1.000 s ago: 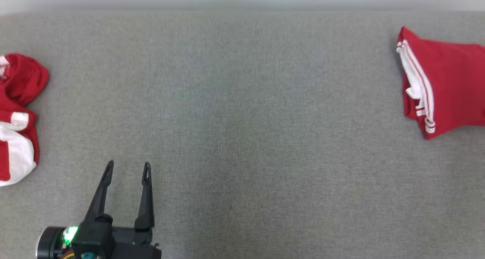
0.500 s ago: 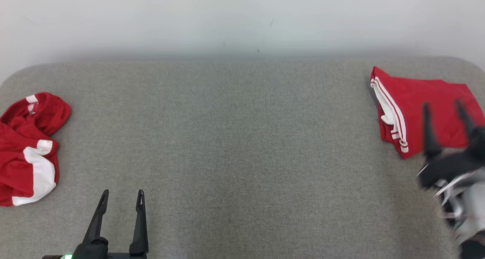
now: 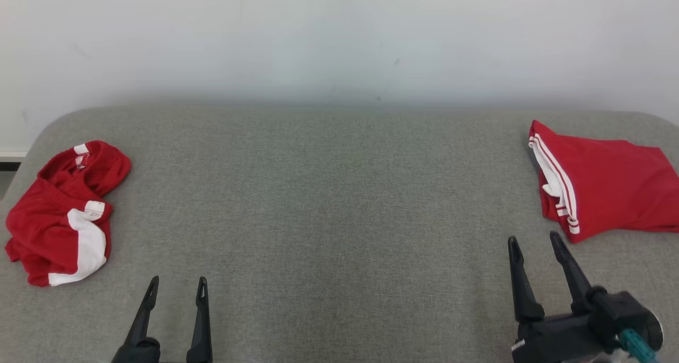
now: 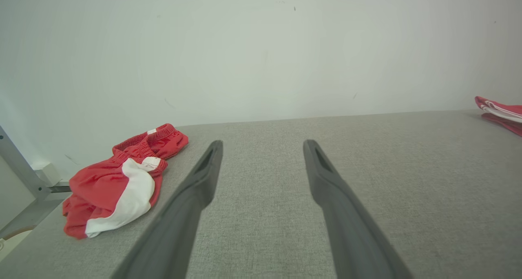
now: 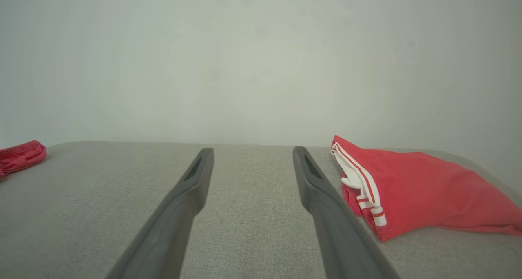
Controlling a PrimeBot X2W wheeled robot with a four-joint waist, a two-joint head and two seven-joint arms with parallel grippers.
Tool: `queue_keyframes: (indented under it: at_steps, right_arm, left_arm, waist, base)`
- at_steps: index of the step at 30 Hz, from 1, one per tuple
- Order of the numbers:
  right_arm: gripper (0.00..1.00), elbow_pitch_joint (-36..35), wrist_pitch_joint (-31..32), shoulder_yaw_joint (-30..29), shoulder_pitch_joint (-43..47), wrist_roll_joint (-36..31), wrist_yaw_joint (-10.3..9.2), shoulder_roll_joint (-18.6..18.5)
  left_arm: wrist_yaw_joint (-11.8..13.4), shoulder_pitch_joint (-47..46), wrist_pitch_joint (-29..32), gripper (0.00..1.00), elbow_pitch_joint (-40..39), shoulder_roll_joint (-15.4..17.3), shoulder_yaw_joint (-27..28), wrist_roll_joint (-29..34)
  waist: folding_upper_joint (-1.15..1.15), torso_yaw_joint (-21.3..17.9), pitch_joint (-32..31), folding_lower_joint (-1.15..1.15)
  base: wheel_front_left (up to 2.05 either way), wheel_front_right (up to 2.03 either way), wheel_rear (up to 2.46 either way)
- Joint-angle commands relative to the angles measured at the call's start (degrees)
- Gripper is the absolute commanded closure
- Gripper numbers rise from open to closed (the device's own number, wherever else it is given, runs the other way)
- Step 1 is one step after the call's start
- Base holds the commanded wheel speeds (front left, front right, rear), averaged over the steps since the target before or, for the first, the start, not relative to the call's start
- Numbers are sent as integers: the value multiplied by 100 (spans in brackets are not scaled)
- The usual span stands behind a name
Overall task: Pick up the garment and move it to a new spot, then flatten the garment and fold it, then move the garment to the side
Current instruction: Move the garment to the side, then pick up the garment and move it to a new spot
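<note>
Garment [image 3: 604, 185], folded, lies at the worktop's [image 3: 339, 204] right end, set aside, I judge, to free the middle; a crumpled garment [image 3: 63, 214] sits at its left end. My left claw [image 3: 177, 282] and right claw [image 3: 533, 239] hang spread, empty.

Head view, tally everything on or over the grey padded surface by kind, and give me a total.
Red-and-white garments: 2, the crumpled garment at the left and the folded garment at the right
Grippers: 2, the left gripper and the right gripper, both open
Total: 4
</note>
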Motion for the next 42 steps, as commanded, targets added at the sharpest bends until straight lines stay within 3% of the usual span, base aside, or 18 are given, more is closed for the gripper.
queue_keyframes:
  at_steps: [1, 12, 42]
  right_arm:
    - [0, -250, -10, -2, 310, -37, 4, 64]
    - [0, -647, -9, -252, 1235, -279, 4, 408]
    - [0, -485, -9, -201, 1207, -56, 4, 451]
  left_arm:
    - [11, 111, -6, 0, 44, -5, 0, -1]
    - [80, 235, -6, 0, 161, -18, -48, -79]
    - [107, 339, -6, 0, 285, -26, -22, -130]
  waist:
    - [1, 62, -59, 1]
    - [1, 81, -172, 1]
    - [1, -47, -214, 1]
  base:
    - [0, 0, 0]
    - [0, 0, 0]
    - [0, 0, 0]
